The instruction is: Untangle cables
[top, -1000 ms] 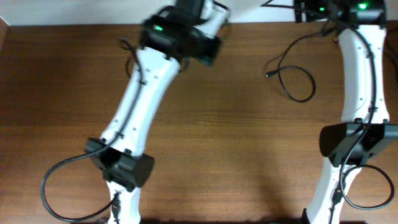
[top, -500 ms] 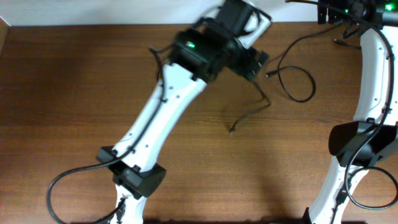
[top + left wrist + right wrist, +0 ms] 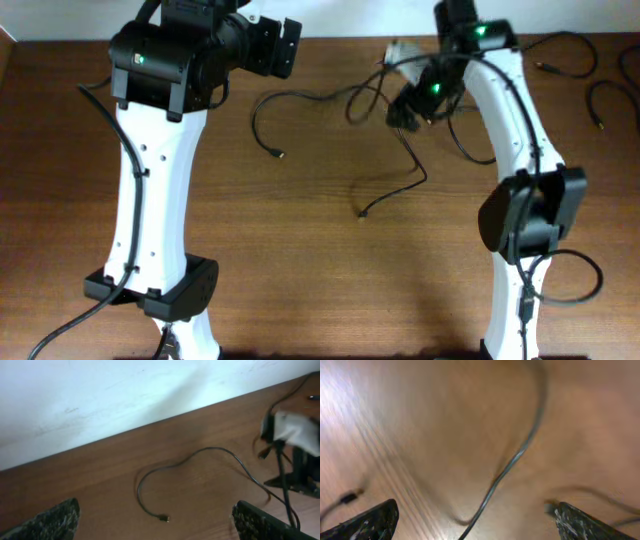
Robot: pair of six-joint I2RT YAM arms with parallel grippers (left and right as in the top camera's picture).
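**Q:** Where do the cables lie?

**A:** 1 cable lies in a loose loop at the far middle of the tabletop (image 3: 300,250). 2 strands leave it. The left strand (image 3: 210,449) curves out toward my left arm and ends in a small plug (image 3: 162,518). The lower strand (image 3: 395,195) runs toward the near edge.

**Q:** And each end effector?

**A:** My left end effector (image 3: 156,510) hovers over the plug, fingers spread wide with nothing between them. My right end effector (image 3: 476,507) sits at the loop, fingers equally spread. A blurred strand crosses beneath it on the wood, and I see no pinch on it.

**Q:** Which step is this, and what comes next?

**A:** I judge the cable to be separated and let go by my left end effector, with my right one coming to take it. The next move calls for a low, centred descent of my right end effector onto the cable. That cord is thin and lies flat, so a shallow close would likely miss it. My right end effector should then carry the cable off to the right by itself.
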